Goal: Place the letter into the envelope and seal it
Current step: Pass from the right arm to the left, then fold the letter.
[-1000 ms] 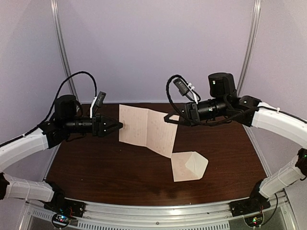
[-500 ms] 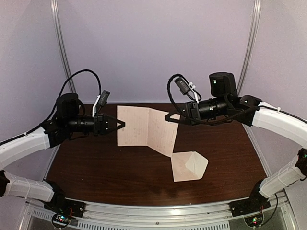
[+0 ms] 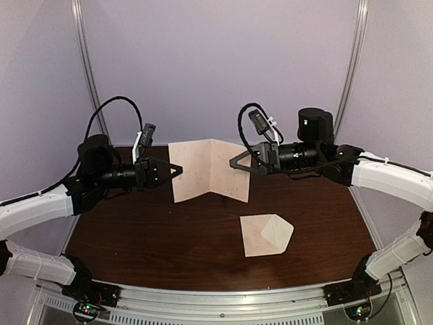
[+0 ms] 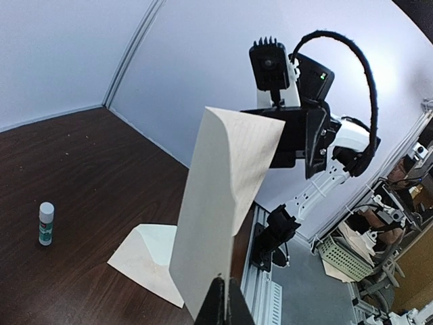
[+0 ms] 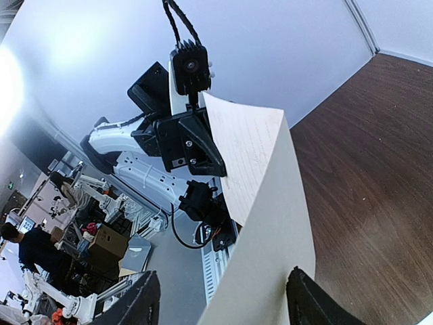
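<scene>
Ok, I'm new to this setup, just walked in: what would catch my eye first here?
A creased letter hangs above the table, the left gripper shut on its left edge, the right gripper open at its right edge. The envelope lies on the table nearer the arms, right of middle.

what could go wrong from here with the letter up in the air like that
1. Only the left gripper pinches the letter; the right gripper stands open around its other edge, so the sheet may sag, twist or slip out.
2. The letter is only half folded and looks bigger than the envelope, so it may jam at the mouth.
</scene>
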Controlling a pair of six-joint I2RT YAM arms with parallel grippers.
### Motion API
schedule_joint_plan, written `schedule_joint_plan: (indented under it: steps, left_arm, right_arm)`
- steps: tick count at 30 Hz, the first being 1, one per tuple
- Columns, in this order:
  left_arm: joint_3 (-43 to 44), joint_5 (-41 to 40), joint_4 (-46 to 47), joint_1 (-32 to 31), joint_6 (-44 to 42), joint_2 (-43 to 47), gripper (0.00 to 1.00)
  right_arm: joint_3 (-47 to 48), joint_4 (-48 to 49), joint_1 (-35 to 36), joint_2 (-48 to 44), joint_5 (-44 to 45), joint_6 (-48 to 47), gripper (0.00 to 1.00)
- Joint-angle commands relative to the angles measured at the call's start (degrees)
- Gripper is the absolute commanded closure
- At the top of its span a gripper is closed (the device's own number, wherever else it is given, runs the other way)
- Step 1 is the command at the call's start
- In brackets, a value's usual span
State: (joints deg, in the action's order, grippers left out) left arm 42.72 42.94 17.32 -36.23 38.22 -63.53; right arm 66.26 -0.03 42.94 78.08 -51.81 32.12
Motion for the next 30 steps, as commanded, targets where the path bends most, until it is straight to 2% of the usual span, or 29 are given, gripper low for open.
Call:
schedule_joint_plan:
  steps: [1,7,16,24,30]
  left_arm:
    - [-0.35,-2.27,10.29,-1.15,2.85,-1.69,1.00]
    - [0.96,-3.24,13.20,-3.54,3.38,-5.53,1.00]
    - [2.76,-2.23,19.53,-5.87,5.49,-9.02,1.00]
    - [0.92,-3.40,23.99,-5.87,7.93,-7.39,1.00]
    - [0.34,-2.40,27.73,-5.87,9.63,-6.17,1.00]
  right_arm:
    - [-0.69,8.74,1.21,0.72,-1.48,4.96,0.34]
    - [0.27,15.80,3.55,3.36,-1.58,8.32,0.26]
    - [1.58,18.63,5.04,5.82,-0.14,10.38,0.23]
    - [2.01,13.22,3.98,-2.71,6.33,3.85,0.17]
    - [-4.31,14.18,-1.11,-12.65,16.48,5.16,0.11]
